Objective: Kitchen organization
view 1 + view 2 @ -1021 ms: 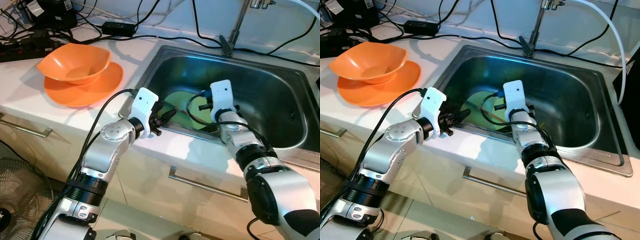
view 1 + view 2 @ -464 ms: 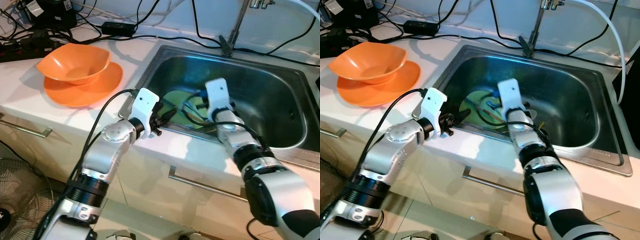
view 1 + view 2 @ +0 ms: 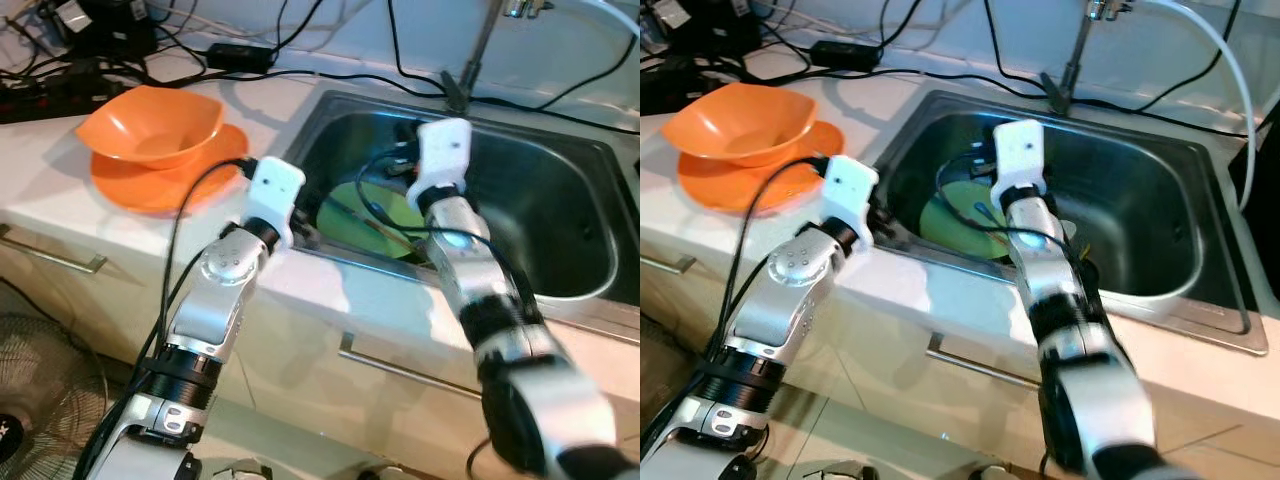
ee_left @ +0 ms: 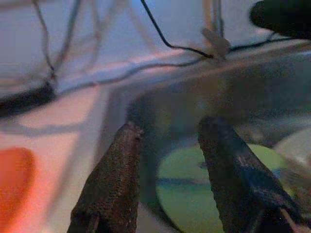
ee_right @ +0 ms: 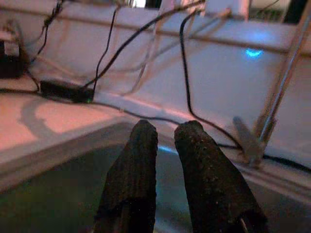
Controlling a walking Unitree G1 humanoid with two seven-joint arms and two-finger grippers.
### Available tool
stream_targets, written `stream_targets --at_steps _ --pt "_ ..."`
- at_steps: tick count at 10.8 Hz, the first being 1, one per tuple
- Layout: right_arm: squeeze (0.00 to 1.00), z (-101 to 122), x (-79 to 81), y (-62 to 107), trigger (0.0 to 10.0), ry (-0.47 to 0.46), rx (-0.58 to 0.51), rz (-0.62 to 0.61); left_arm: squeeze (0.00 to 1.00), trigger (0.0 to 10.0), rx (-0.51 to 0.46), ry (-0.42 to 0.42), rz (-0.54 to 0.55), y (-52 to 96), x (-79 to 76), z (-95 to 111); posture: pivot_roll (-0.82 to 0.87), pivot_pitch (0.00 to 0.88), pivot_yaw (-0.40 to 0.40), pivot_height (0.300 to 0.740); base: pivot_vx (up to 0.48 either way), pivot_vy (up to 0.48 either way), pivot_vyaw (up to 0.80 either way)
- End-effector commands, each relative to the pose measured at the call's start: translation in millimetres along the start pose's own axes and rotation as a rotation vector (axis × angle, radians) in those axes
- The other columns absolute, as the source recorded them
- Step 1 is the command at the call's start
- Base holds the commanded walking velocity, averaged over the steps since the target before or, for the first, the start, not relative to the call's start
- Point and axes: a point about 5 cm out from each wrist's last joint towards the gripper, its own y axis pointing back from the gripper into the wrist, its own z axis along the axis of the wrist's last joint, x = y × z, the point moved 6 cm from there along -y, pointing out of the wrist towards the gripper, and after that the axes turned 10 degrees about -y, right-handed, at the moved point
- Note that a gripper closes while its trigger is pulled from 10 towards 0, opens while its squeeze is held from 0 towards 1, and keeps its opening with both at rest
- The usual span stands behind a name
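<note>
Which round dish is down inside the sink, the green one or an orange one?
The green plate lies in the sink, below the right gripper. The orange bowl sits on the orange plate on the counter.

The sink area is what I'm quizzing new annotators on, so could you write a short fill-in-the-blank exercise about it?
1. The green plate lies inside the ____.
2. The orange bowl sits on an orange ____ on the counter.
3. The left gripper has its fingers ____, pointing toward the green plate.
4. The right gripper is raised over the basin and holds ____.

Missing words: sink; plate; open; nothing
</note>
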Motion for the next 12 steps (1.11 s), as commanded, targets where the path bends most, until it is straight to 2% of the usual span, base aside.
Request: stream_targets --at_steps 1,2,3,4,7,9,10,12 --pt "0.0 3 -1.7 6.6 10.0 -0.013 -0.026 -0.017 0.0 10.0 -0.036 -0.023 0.034 1.8 4.1 6 0.07 0.023 -0.036 0.74 0.0 0.0 0.0" --pt "0.0 1 -0.4 17.7 10.0 -0.02 -0.032 -0.011 0.0 10.0 -0.032 -0.012 0.052 7.7 5.0 3 0.07 0.022 -0.037 0.74 0.0 0.0 0.0" --pt "0.0 -1 -0.1 23.7 10.0 -0.022 -0.028 0.0 0.0 10.0 -0.013 -0.013 0.04 9.4 2.3 -1 0.06 0.02 -0.037 0.74 0.0 0.0 0.0" --pt "0.0 -9 -1.3 37.6 10.0 -0.002 0.005 0.02 0.0 10.0 0.007 -0.01 0.021 11.7 -3.5 -7 0.06 0.021 -0.036 0.74 0.0 0.0 0.0" --pt "0.0 -15 -3.0 50.6 10.0 0.03 0.047 0.045 0.0 10.0 0.011 -0.003 0.02 21.8 -4.1 -12 0.06 0.025 -0.034 0.74 0.0 0.0 0.0" --pt "0.0 -16 -6.0 52.8 10.0 0.043 0.062 0.052 0.0 10.0 0.024 -0.026 0.025 26.8 0.9 -16 0.06 0.032 -0.036 0.74 0.0 0.0 0.0" --pt "0.0 -18 -3.0 53.3 10.0 0.029 0.069 0.045 0.0 10.0 0.023 -0.053 0.034 27.1 3.9 -15 0.07 0.042 -0.035 0.74 0.0 0.0 0.0" --pt "0.0 -22 6.2 54.2 10.0 0.002 0.085 0.044 0.0 10.0 -0.012 -0.224 0.057 22.2 20.4 4 0.08 0.052 -0.033 0.74 0.0 0.0 0.0"
